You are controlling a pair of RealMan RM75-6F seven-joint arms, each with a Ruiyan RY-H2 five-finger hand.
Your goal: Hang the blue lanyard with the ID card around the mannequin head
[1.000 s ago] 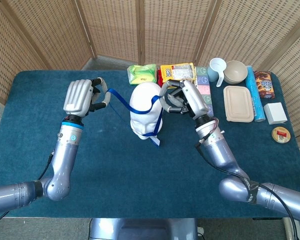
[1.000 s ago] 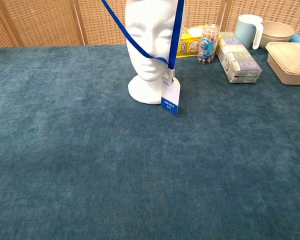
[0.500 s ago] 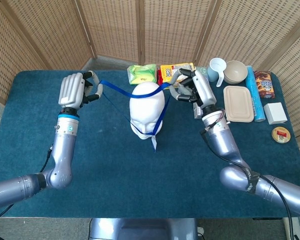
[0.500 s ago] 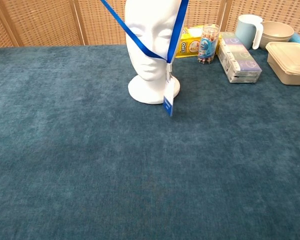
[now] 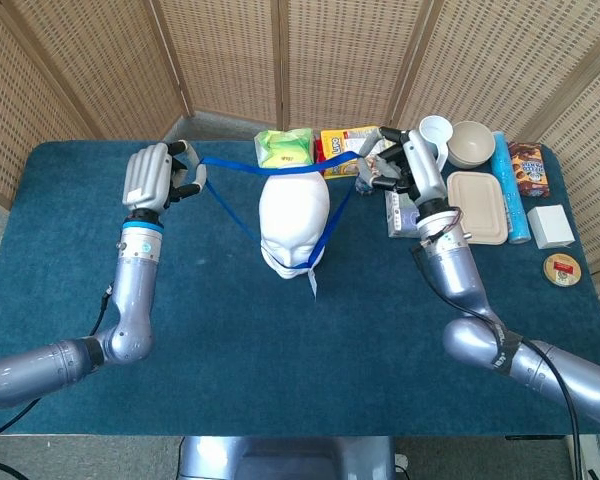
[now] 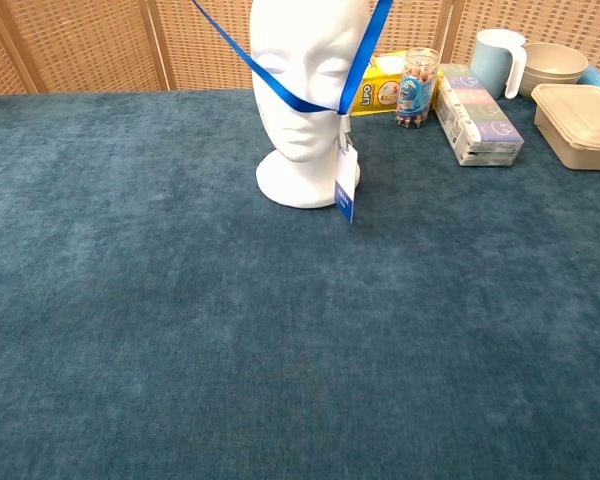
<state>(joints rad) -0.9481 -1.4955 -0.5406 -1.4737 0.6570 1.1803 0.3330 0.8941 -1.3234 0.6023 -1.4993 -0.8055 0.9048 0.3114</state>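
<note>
The white mannequin head stands upright mid-table, also seen as the mannequin head in the chest view. The blue lanyard is stretched wide over its crown and runs down both sides to the chin, where the lanyard meets at a clip. The ID card dangles below, just above the cloth. My left hand grips the strap to the head's left. My right hand grips it to the head's right. Neither hand shows in the chest view.
Behind the head lie a green packet, a yellow snack box and a clear jar of snacks. To the right are a tissue pack, a blue mug, a bowl, a lidded container and small boxes.
Both hands have moved apart and toward the back of the table, pulling the lanyard loop wider over the head's crown. The card has swung and lifted slightly at the chin.
</note>
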